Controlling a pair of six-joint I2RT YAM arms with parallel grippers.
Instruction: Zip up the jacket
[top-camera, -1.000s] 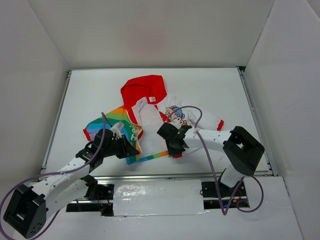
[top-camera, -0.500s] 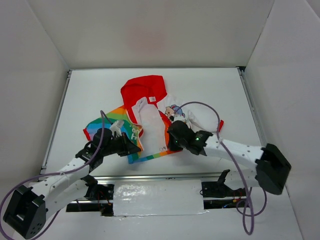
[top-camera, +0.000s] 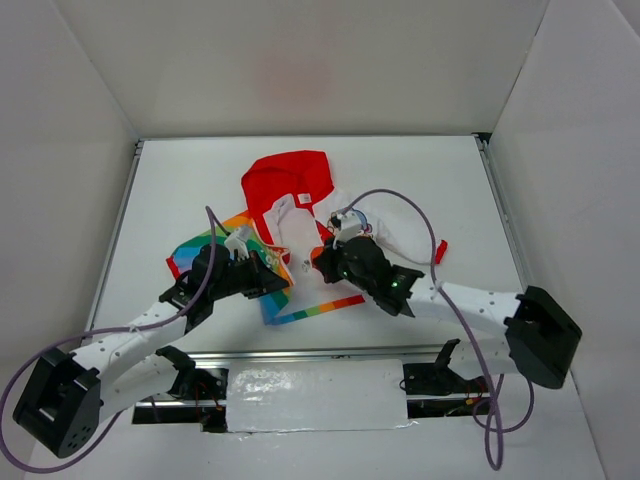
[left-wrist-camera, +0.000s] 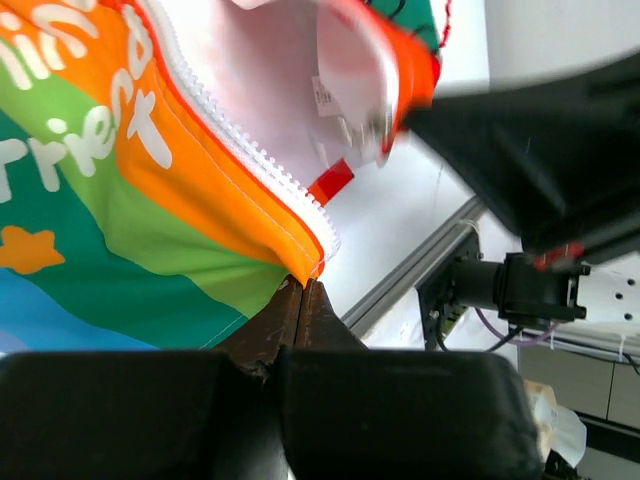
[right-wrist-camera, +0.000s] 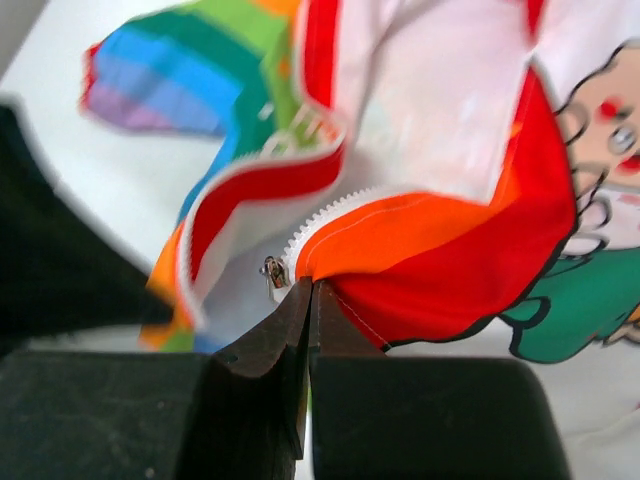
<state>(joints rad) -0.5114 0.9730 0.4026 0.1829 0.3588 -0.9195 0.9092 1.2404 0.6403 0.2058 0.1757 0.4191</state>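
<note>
The jacket (top-camera: 300, 215) lies open and rumpled mid-table, red hood at the back, rainbow side left, cartoon side right. My left gripper (top-camera: 283, 283) is shut on the bottom corner of the rainbow front panel; in the left wrist view (left-wrist-camera: 305, 282) the orange hem corner with white zipper teeth (left-wrist-camera: 250, 145) comes out of the closed jaws. My right gripper (top-camera: 322, 262) is shut on the bottom corner of the cartoon panel; in the right wrist view (right-wrist-camera: 312, 285) orange-red fabric sits in the jaws, with the metal zipper slider (right-wrist-camera: 272, 272) just left of them.
A metal rail (top-camera: 330, 350) runs along the table's near edge. White walls enclose the table on three sides. Purple cables loop from both arms; the right one (top-camera: 400, 210) arcs over the jacket's right side.
The right gripper has moved left and back with the cartoon panel's corner, folding that panel over. The left gripper has moved right and slightly back, lifting the rainbow hem. The two corners are closer.
</note>
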